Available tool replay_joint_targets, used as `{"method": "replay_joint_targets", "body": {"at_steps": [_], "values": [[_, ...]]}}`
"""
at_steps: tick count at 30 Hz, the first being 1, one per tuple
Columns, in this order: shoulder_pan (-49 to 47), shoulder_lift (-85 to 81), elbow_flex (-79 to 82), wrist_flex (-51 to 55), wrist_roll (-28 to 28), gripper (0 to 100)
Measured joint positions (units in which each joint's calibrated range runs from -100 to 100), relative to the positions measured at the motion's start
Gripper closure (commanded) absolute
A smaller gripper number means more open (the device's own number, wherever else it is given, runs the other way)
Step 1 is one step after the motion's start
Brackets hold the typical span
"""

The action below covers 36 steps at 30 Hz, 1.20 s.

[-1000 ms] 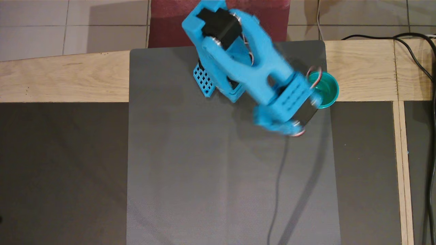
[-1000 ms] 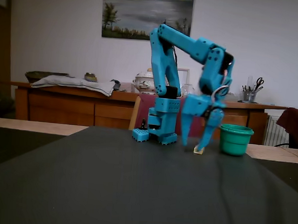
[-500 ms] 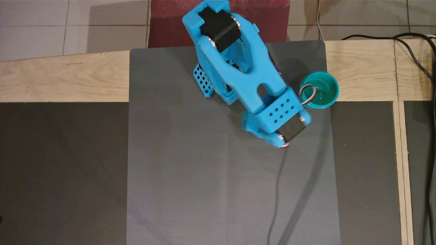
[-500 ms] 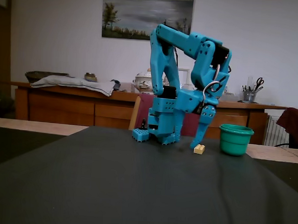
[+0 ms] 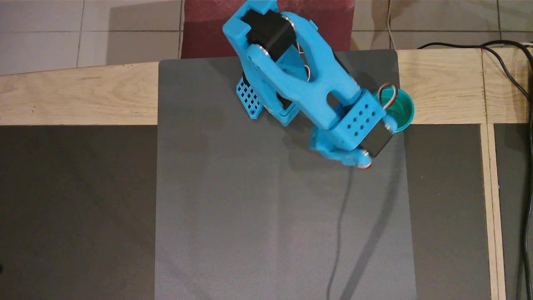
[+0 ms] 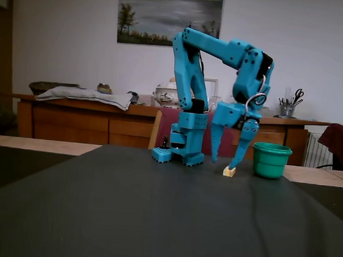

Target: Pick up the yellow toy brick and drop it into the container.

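Note:
In the fixed view the yellow toy brick [image 6: 229,172] lies on the dark mat, a little left of the teal container [image 6: 271,160]. My blue gripper [image 6: 223,163] points down and stands open. Its right fingertip [image 6: 233,165] hangs right at the brick's top; I cannot tell whether it touches. The left finger [image 6: 214,151] ends well left of the brick, which is not between the fingers. From overhead, the wrist [image 5: 354,127] hides the brick and the fingertips and covers the left rim of the container [image 5: 403,110].
The arm's base [image 5: 266,104] stands at the mat's far edge. The grey mat [image 5: 250,208] lies on a wooden table [image 5: 75,96]. A thin shadow [image 5: 339,233] runs across the mat toward the near edge. Black cables [image 5: 516,83] lie at the right.
The wrist has swung back to the right, toward the container, so the right fingertip now sits over the brick. The brick still lies on the mat in the same place.

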Motion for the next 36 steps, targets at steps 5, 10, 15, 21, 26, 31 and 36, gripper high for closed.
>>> {"method": "replay_joint_targets", "body": {"at_steps": [5, 10, 15, 21, 26, 31, 36], "values": [[-5.4, 0.0, 0.0, -1.4, -2.1, 88], [-6.8, 0.0, 1.4, -3.0, -2.1, 88], [-6.8, 0.1, 3.7, -5.3, -2.1, 88], [-6.8, 0.0, 6.5, -6.6, -0.6, 88], [-6.7, 0.0, 6.8, -6.7, -0.6, 88], [-6.8, -0.3, 8.4, -8.4, -0.4, 89], [-6.8, -0.7, 8.9, -9.0, -0.4, 94]]}}
